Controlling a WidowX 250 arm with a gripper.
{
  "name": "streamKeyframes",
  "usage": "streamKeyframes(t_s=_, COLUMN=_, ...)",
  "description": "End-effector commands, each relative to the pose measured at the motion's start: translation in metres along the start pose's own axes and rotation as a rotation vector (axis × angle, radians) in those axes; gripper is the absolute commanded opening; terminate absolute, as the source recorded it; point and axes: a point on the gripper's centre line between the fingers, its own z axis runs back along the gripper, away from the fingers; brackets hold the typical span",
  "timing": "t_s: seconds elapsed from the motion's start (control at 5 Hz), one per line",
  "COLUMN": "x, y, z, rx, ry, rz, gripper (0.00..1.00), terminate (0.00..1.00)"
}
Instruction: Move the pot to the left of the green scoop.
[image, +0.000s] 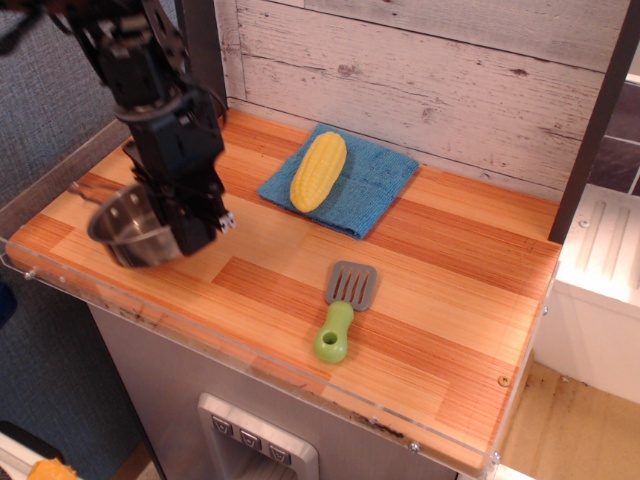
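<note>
Gripping the pot (133, 232) by its right-hand rim, the gripper (190, 222) is at the left end of the wooden table (450, 330), its black fingers closed on the steel wall of the pan. The pot is a shallow, shiny steel pan, open side up and tipped a little toward the camera, so that the inside of the bowl shows; whether its base touches the wood or hangs just above it cannot be told from this angle. It sits near the front left corner of the table, close to the clear plastic edging that runs along the front. A thin wire handle shows at the pot's left side, pointing away toward the grey wall. The black arm rises from the gripper up and out of the top left of the frame. The green scoop (343, 312) lies flat toward the front middle of the table, well apart from the pot and to its right, with the grey slotted head pointing toward the back wall and the lime-green handle pointing toward the front edge. Further back, a blue cloth (375, 190) lies on the wood near the whitewashed plank wall, and a yellow corn cob (318, 171) rests on the left part of that cloth, set on a slant. Cloth and cob are apart from both pot and scoop.
</note>
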Motion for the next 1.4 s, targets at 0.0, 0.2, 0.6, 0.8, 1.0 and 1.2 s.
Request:
streamKeyframes(t_s=0.0, x=0.007, y=-0.020, z=-0.010, rx=0.007, ry=0.025, rz=-0.125, gripper=0.00, terminate=0.00)
streamKeyframes(t_s=0.2, x=0.008, y=-0.026, z=-0.007, rx=0.005, ry=0.024, rz=-0.179, gripper=1.00, terminate=0.00)
streamKeyframes(t_s=0.6, x=0.006, y=-0.042, z=0.023, rx=0.041, ry=-0.019, rz=-0.176, gripper=1.00, terminate=0.00)
streamKeyframes(t_s=0.8, x=0.007, y=-0.057, z=0.044, rx=0.002, ry=-0.112, rz=0.012, gripper=1.00, terminate=0.00)
streamKeyframes(t_s=1.0, x=0.013, y=-0.066, z=0.051, rx=0.014, ry=-0.144, rz=0.099, gripper=1.00, terminate=0.00)
streamKeyframes(t_s=1.2, x=0.016, y=-0.074, z=0.055, rx=0.062, ry=-0.144, rz=0.179, gripper=1.00, terminate=0.00)
